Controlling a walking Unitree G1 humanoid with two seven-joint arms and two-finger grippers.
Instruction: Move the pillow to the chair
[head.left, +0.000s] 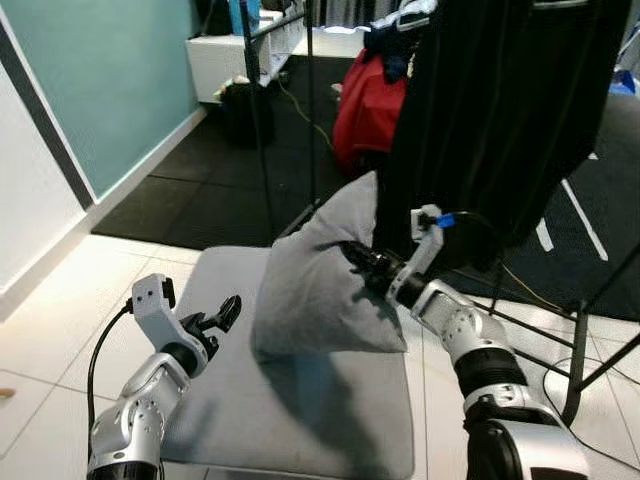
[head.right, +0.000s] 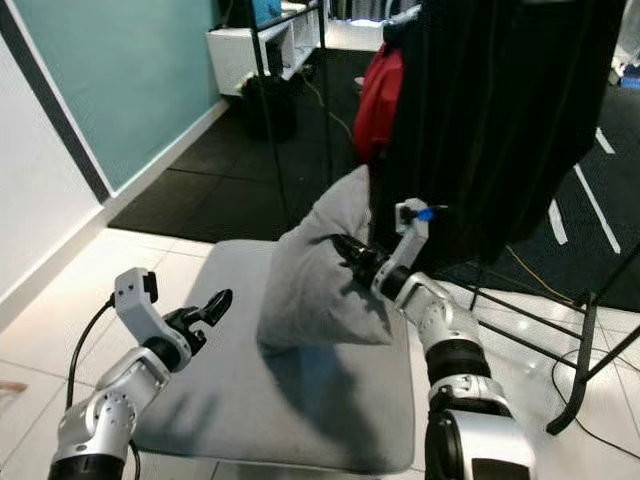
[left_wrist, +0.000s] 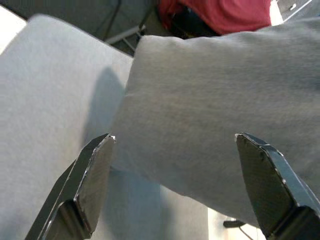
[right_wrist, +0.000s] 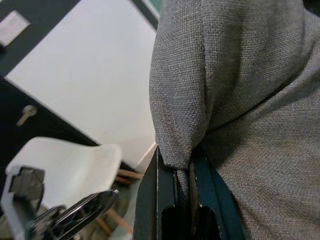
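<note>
Right wrist view shows the right gripper (right_wrist: 182, 192) pinched tight on a fold of the soft grey fabric pillow (head.left: 325, 280), which hangs above the grey cushioned chair seat (head.left: 300, 410). The left gripper (head.left: 222, 315) gapes empty beside it. Released so, the upright pillow may topple off.

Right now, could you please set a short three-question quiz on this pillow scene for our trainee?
1. True or false: the right tool is shut on the grey pillow.
2. What is right below the pillow's lower edge? A) tiled floor B) grey chair seat C) clothes rack
3. Fill in: the left tool is ____ and apart from the pillow.

Key: 1 true; 2 B; 3 open.
</note>
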